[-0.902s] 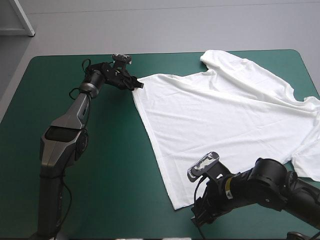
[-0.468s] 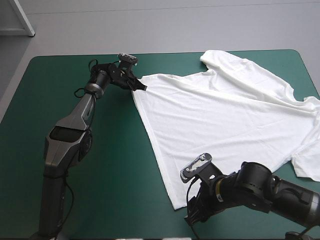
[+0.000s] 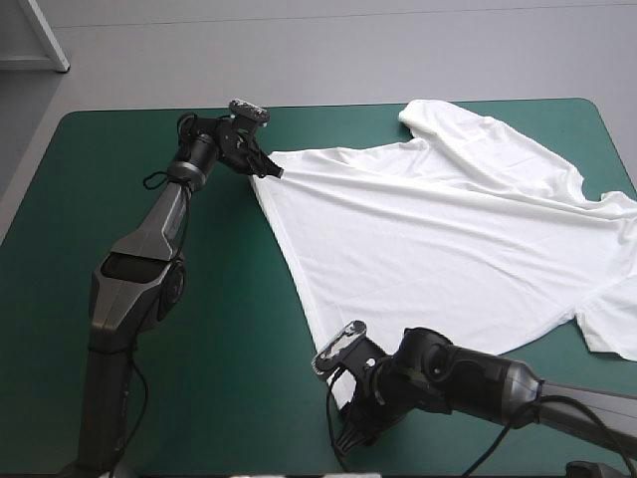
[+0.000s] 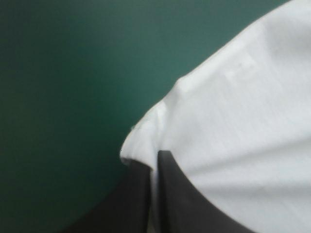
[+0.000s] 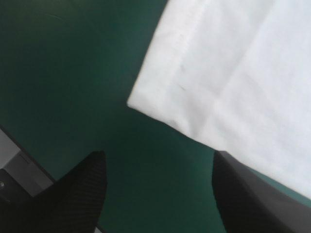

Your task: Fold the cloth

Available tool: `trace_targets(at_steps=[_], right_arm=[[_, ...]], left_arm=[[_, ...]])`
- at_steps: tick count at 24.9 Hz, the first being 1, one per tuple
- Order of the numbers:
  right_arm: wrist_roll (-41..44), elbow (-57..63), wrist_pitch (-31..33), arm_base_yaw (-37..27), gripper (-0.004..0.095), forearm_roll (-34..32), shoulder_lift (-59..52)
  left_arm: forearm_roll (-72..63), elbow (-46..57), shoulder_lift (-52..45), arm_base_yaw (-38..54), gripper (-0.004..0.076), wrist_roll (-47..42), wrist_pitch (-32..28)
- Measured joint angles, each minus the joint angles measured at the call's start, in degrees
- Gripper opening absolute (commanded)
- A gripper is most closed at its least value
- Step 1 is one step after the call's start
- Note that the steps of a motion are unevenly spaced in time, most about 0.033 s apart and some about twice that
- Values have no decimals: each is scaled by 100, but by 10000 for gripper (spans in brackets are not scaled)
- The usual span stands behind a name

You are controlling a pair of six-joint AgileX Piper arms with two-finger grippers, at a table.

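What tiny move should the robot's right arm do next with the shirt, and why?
Probably slide the right gripper forward and shut its jaws on the near T-shirt corner. Its jaws stand open with that corner just ahead, while the left gripper pinches the other hem corner.

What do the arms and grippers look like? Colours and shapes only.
Left arm: grey metal links, slimmer and black toward the wrist. Right arm: bulky, rounded, glossy black. Left gripper and right gripper: two broad black curved fin-shaped fingers each.
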Motion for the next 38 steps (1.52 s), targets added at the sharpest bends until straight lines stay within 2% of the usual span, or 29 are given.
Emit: trace_targets(at_steps=[8,10,12,16,18,19,20,23,25,27,31,38], right_arm=[[236,-225,-270,385,587,-575,819],[335,-230,-315,412,571,-709,951],[406,-266,-334,429,515,-782,984],[537,-309,-416,437,307,-865,1089],[597,-336,-504,442,154,-893,1143],[631,-348,-558,442,1,-916,1171],[720,-366,-661,448,-15,-969,1193],[1176,-366,-804,453,-17,-1438,1224],[1747,-360,-812,459,-17,-2100,1248],[2206,-323,-627,459,-17,-2686,1248],[2702,-362,-292,459,-17,-3160,999],[2671,-2358,1206,459,-17,-4354,-10]], left_arm=[[-23,0,0,7,22,-4,160],[-22,0,0,7,22,-6,185],[-22,0,0,7,22,-18,206],[-17,0,0,7,22,-18,249],[-17,0,0,7,22,-18,261],[-17,0,0,7,22,-18,274],[-17,0,0,9,22,-18,301],[-22,0,0,37,22,-18,379],[-22,0,0,49,22,-36,425],[-36,0,-18,56,22,-42,427],[-41,-22,-300,64,22,-42,478],[-214,-606,-1455,64,22,-47,1000]])
